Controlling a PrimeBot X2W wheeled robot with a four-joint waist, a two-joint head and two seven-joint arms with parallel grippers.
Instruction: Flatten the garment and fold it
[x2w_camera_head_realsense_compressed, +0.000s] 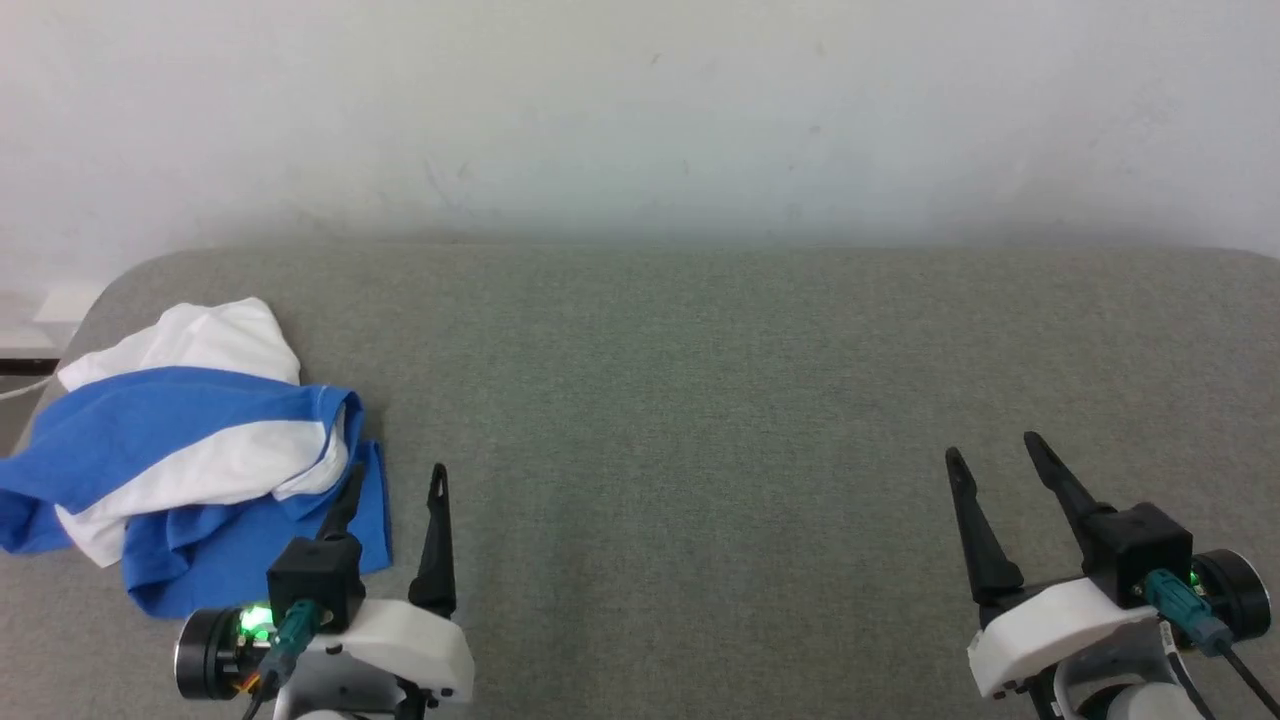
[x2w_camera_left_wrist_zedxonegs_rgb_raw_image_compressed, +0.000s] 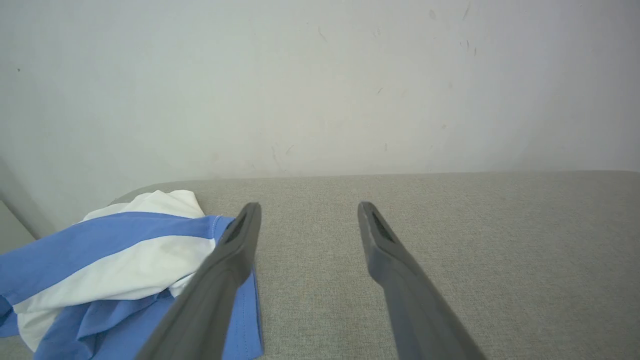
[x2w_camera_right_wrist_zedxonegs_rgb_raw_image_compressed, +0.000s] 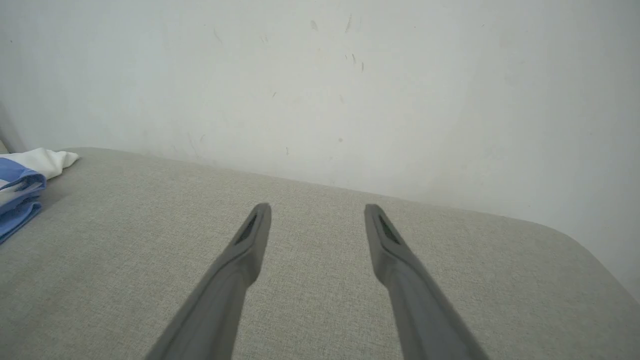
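One crumpled shirt (x2w_camera_head_realsense_compressed: 190, 450) lies bunched at the table's (x2w_camera_head_realsense_compressed: 700, 400) left edge. Just beside it sits the left gripper (x2w_camera_head_realsense_compressed: 397, 472), jaws spread, empty. Near the right edge, well apart, the right gripper (x2w_camera_head_realsense_compressed: 993, 447), jaws spread. Behind the far edge, a white wall (x2w_camera_head_realsense_compressed: 640, 120).

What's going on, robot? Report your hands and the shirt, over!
Left hand open, empty, right by the shirt. Right hand open, empty, far off. Shirt crumpled at the grey table left end, not flattened yet. Nothing blocking it.

Grey fabric table (x2w_camera_head_realsense_compressed: 700, 400); crumpled garment (x2w_camera_head_realsense_compressed: 190, 450) lying at left end.
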